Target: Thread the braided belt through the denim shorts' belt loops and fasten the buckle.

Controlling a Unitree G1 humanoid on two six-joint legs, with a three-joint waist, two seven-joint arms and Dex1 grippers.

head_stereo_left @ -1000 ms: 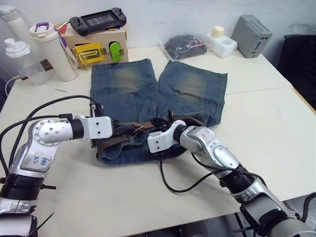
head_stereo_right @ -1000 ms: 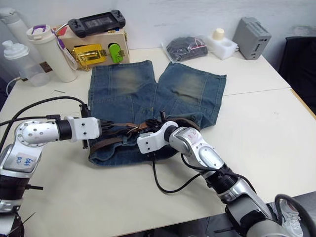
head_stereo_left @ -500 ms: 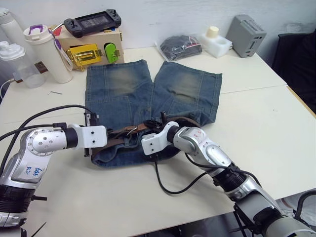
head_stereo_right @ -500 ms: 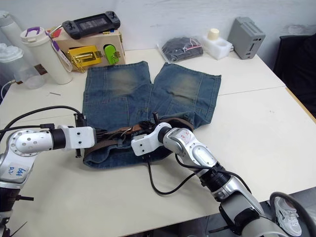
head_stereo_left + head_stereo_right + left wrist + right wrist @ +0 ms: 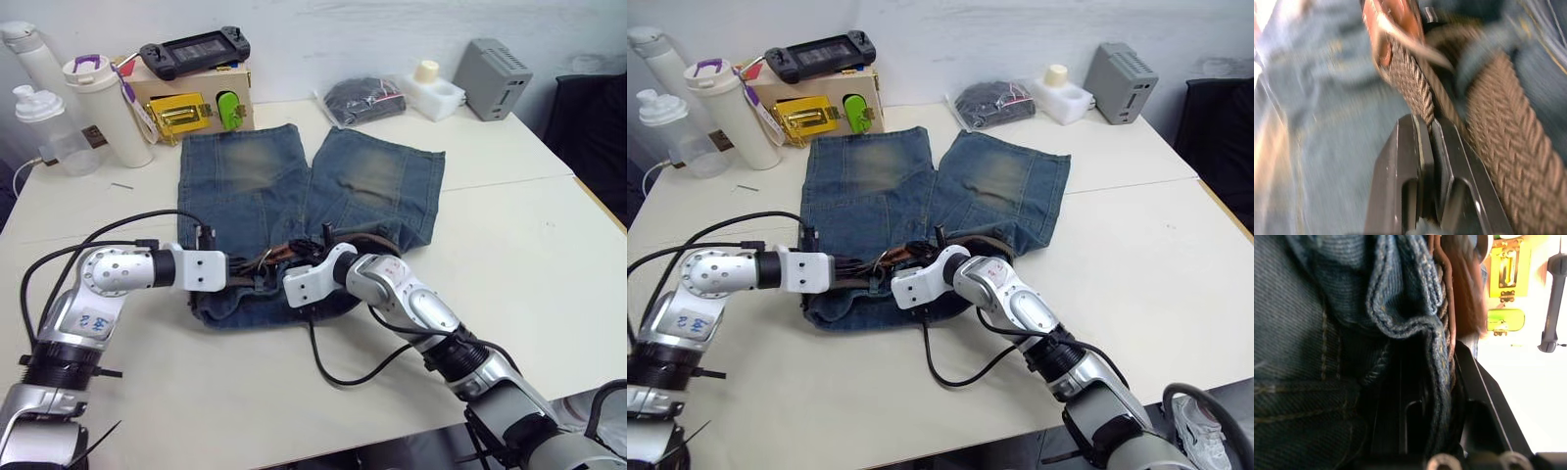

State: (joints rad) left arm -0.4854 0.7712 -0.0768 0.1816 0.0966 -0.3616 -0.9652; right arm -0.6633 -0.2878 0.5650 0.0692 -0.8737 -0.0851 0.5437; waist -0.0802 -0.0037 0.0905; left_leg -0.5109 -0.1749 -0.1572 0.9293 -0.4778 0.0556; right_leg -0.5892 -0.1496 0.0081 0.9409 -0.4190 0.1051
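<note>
Left tool (image 5: 1425, 129) is clenched on the dark-brown braided woven belt (image 5: 1498, 147) just short of its silver metal buckle (image 5: 266, 257), while the right tool (image 5: 1440, 382) pinches a fold of the faded blue denim shorts' (image 5: 245, 186) waistband beside it. If the thin pinch slips, I judge the belt would pull back out of the narrow denim belt loops (image 5: 1484, 54). A bunched waistband could also block the buckle.

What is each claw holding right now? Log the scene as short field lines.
left claw: shut on the braided belt
right claw: shut on a fold of the denim shorts waistband and belt
belt: lies along the waistband, between both claws
buckle: cannot tell if fastened
table: bottles, boxes beyond the shorts
</note>
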